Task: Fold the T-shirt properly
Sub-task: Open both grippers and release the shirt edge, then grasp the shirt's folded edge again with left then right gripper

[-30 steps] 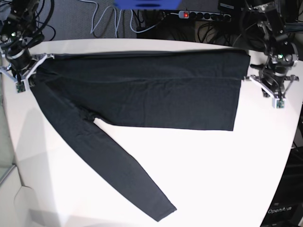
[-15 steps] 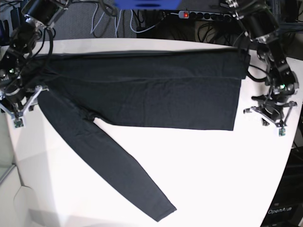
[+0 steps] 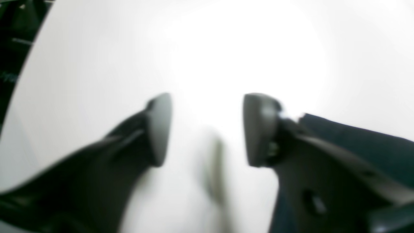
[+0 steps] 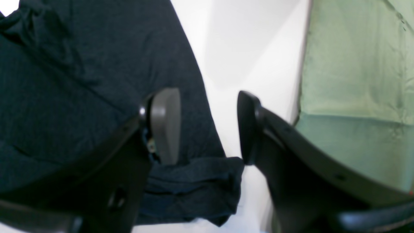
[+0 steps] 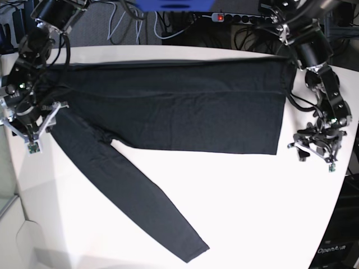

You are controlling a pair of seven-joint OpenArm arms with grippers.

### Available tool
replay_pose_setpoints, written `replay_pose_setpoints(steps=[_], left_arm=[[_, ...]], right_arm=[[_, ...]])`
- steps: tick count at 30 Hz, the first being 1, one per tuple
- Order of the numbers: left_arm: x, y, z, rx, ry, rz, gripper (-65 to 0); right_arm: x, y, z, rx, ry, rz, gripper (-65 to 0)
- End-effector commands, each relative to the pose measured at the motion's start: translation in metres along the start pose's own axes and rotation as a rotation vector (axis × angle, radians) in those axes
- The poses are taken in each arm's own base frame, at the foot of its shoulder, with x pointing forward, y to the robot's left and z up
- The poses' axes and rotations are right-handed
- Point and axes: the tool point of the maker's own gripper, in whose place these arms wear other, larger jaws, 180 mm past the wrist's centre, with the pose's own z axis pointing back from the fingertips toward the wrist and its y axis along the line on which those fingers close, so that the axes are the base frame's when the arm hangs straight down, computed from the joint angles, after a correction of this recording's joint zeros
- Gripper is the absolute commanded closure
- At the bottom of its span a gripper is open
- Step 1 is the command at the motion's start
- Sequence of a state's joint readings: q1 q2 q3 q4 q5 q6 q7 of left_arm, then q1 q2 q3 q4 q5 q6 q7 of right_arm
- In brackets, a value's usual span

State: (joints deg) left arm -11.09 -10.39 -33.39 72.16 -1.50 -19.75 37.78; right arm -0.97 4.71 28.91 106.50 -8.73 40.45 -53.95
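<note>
The black T-shirt (image 5: 174,112) lies flat across the far half of the white table (image 5: 252,213), folded lengthwise. One long sleeve (image 5: 129,196) runs diagonally toward the front. My left gripper (image 5: 316,156) hovers just off the shirt's right edge. In its wrist view its jaws (image 3: 207,129) stand open over bare table, with black cloth (image 3: 355,142) behind one finger. My right gripper (image 5: 31,128) is at the shirt's left end by the shoulder. It is open too (image 4: 208,126), one finger over the cloth (image 4: 81,81) and a small folded bit (image 4: 197,184) below.
A power strip (image 5: 241,18) and cables lie behind the table. The table's dark right edge (image 3: 16,74) is close to my left gripper. A green surface (image 4: 355,81) lies beyond the table edge beside my right gripper.
Both grippers were shut at the shirt's far corners. They have let go, opened, and moved toward the front along the table's sides. The shirt has stayed flat.
</note>
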Motion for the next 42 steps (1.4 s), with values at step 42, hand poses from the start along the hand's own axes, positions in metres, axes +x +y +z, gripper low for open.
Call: replay_pose_setpoints(steps=[42], left_arm=[[-0.027,-0.083,-0.018,-0.253,0.075,0.012,-35.3]], right_arm=[[0.025,-0.001,0.003,-0.004,-0.061,0.099,-30.2]])
